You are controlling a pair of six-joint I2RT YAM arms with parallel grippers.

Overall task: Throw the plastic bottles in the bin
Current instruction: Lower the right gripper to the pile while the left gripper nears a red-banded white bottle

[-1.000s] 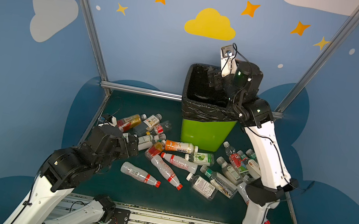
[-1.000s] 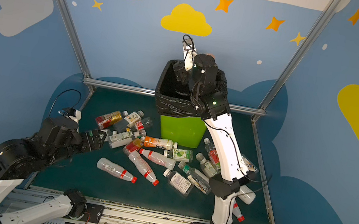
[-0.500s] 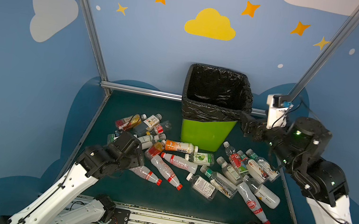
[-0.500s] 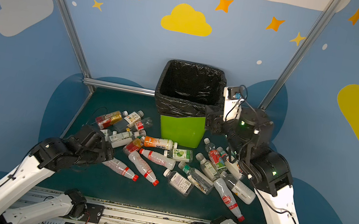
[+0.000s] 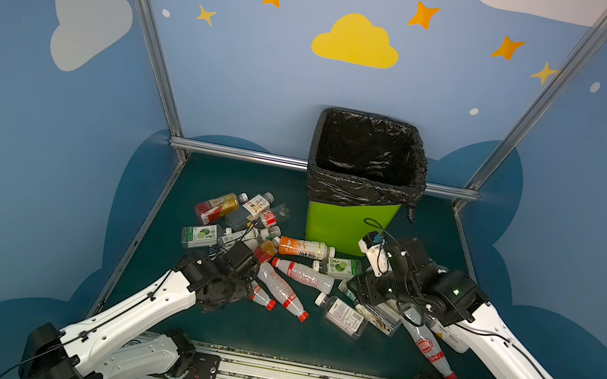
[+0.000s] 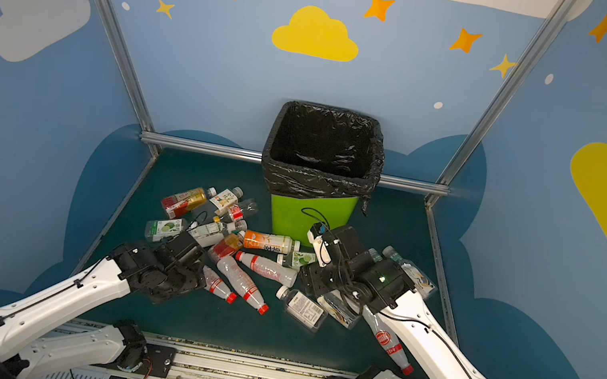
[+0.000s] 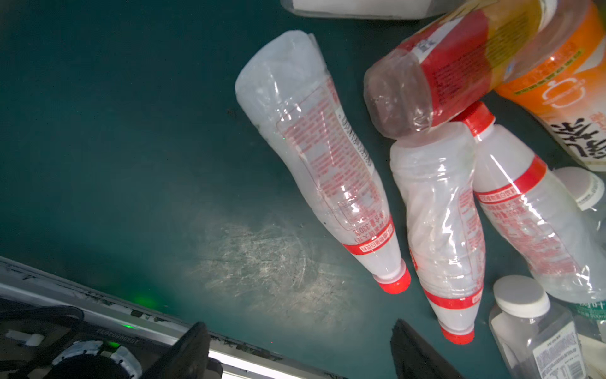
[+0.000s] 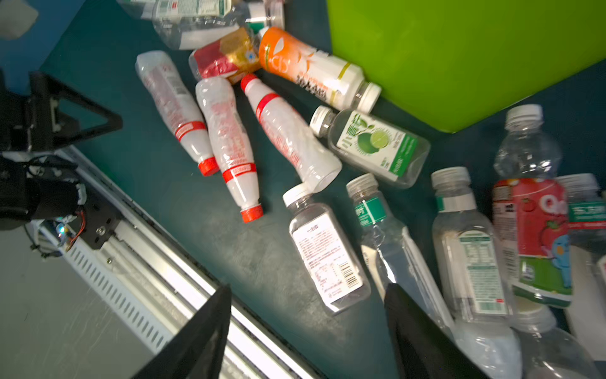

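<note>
A slip is the likeliest fault from here. The small clear and white plastic bottles (image 5: pixel 303 275) lie heaped and touching across the middle of the dark green counter (image 5: pixel 267 336). A hand closed on one may be blocked by a neighbour, and the thin crumpled walls may be squeezed out of the grip. A crumpled clear bottle with a red band and red cap (image 7: pixel 328 157) could be rolled toward the near edge if merely nudged. A poorly held bottle could also be knocked against the black bag folded over the rim of the tall lime-green plastic bin (image 5: pixel 345 227), which stands toward the far edge, just behind the heap.

The left hand (image 7: pixel 301 354) is seen spread, with nothing between its fingers and bare counter beneath. The right hand (image 8: pixel 308 338) is likewise spread and empty, near a square clear bottle with a white printed label (image 8: pixel 328 256). One of its fingers (image 8: pixel 416 344) is seen over a flattened clear bottle with a green band (image 8: pixel 370 210); contact cannot be confirmed.
</note>
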